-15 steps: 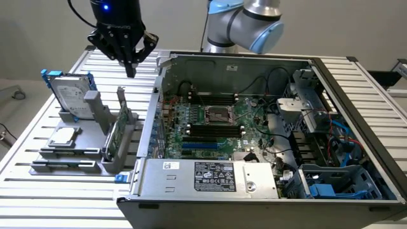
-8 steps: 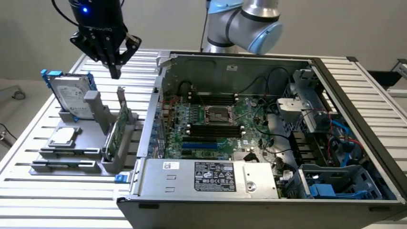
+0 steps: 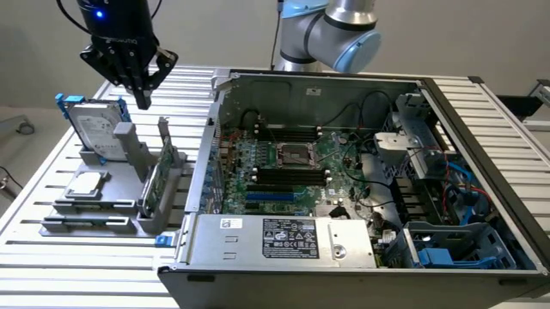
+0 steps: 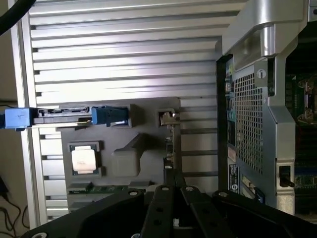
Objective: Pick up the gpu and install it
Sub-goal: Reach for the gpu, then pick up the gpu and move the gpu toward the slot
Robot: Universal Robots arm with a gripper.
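The gpu (image 3: 157, 179) stands on its long edge in a slot of the grey holder (image 3: 94, 207) on the table, to the exterior view's left of the open computer case (image 3: 361, 257). Its green board faces the computer case side. My gripper (image 3: 143, 98) hangs well above the holder, over its right side, with the black fingers drawn together to a point and nothing between them. From the wrist camera I look straight down on the gpu (image 4: 171, 144), edge-on, with its metal bracket end (image 4: 169, 118) showing. My gripper (image 4: 172, 184) is shut just above it.
A silver hard drive in a blue frame (image 3: 94, 125) stands upright in the same holder, and a square processor chip (image 3: 86, 185) lies flat beside it. The case's motherboard (image 3: 292, 170) is exposed, with the power supply (image 3: 284, 238) at the front. The slatted table (image 3: 51, 264) surrounds both.
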